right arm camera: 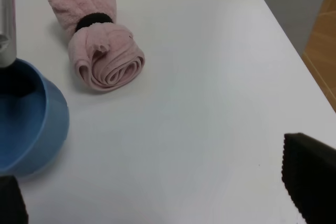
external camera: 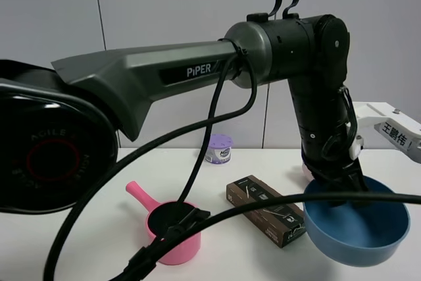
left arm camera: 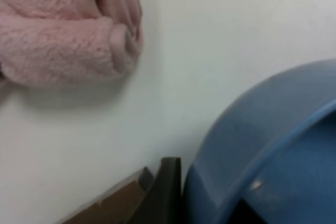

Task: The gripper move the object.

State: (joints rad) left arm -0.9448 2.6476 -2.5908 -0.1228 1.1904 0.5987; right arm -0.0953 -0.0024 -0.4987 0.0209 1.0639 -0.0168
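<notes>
The blue bowl (external camera: 358, 228) is held up above the right of the white table and also shows in the left wrist view (left arm camera: 273, 150) and in the right wrist view (right arm camera: 26, 129). My left gripper (external camera: 334, 185), at the end of the dark "PiPER" arm, reaches across to the bowl's far rim. One dark finger (left arm camera: 167, 192) lies against the outside of the bowl wall, and the other looks to be inside the rim. My right gripper (right arm camera: 160, 190) is open and empty above bare table, right of the bowl.
A pink handled saucepan (external camera: 174, 231) stands at the front centre. A dark flat box (external camera: 266, 210) lies beside the bowl. A purple-lidded jar (external camera: 218, 149) stands at the back. A rolled pink towel (right arm camera: 100, 51) lies behind the bowl. Black cables (external camera: 217, 129) hang in front. The table edge (right arm camera: 294, 51) is near.
</notes>
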